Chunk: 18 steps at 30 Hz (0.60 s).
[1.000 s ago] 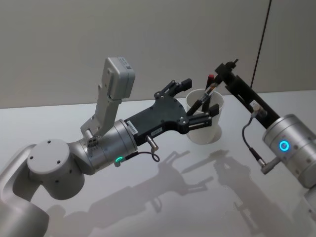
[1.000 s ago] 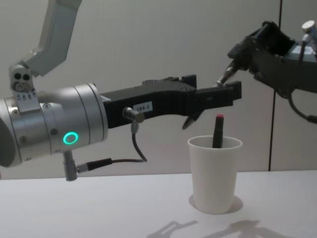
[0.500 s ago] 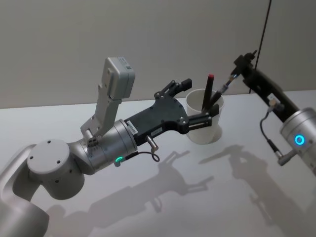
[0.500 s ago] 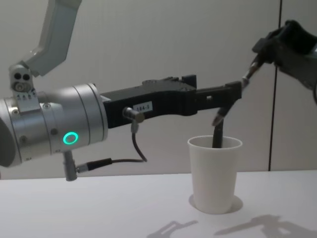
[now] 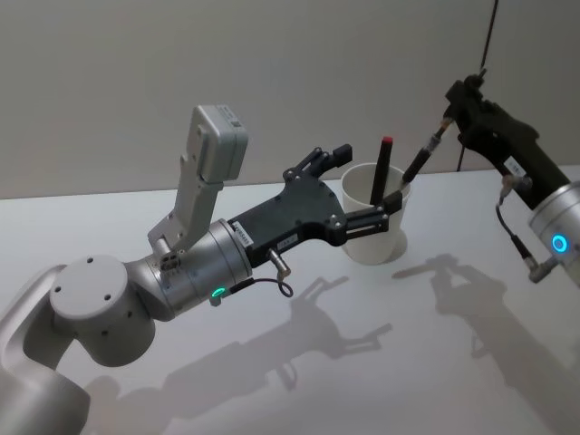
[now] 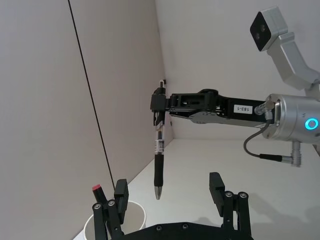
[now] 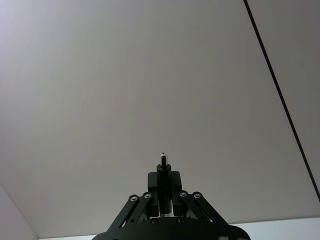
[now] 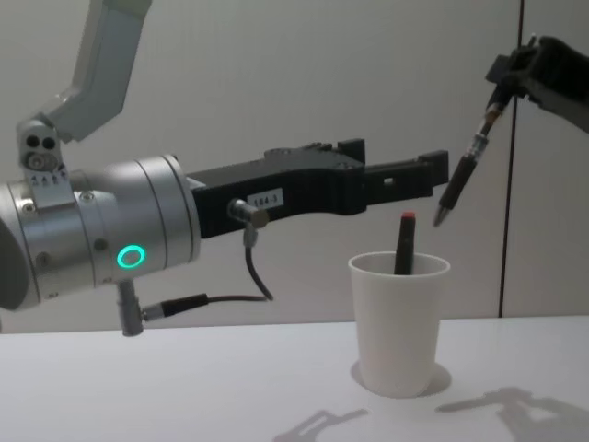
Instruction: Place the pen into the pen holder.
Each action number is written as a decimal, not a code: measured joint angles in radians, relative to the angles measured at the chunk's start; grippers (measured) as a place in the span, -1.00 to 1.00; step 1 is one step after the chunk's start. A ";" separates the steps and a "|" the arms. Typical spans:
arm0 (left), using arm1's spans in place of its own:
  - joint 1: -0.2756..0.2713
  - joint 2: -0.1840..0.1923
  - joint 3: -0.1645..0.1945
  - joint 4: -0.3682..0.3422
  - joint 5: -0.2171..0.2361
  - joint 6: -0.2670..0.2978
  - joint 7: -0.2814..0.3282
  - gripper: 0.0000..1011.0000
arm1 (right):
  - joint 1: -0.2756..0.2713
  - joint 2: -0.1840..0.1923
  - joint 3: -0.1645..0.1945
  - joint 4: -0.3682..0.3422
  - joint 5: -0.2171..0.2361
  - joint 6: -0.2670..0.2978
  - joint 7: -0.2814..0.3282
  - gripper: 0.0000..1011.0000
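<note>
My right gripper (image 5: 450, 101) is shut on the top of a black pen (image 5: 421, 156), which hangs tip down in the air. The pen (image 8: 457, 180) is above and to the right of the white paper cup pen holder (image 8: 398, 322), and its tip is higher than the rim. A second black pen with a red cap (image 8: 403, 241) stands inside the pen holder (image 5: 376, 231). My left gripper (image 5: 370, 175) is open, reaching forward with its fingers (image 8: 431, 175) above the cup's rim. From the left wrist, the held pen (image 6: 159, 160) hangs beyond the cup (image 6: 117, 223).
The white table (image 5: 381, 362) spreads out around the cup, with arm shadows on it. A plain wall (image 5: 272, 72) rises behind, with a thin dark cable (image 8: 512, 184) running down it on the right.
My right gripper has carried the pen up and to the right, from over the cup's mouth to clear of it. The left arm, cup and red-capped pen have not moved.
</note>
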 joint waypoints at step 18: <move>0.000 0.000 0.000 0.000 0.000 0.000 0.000 0.98 | 0.114 -0.038 -0.023 0.183 -0.192 -0.040 0.158 -0.74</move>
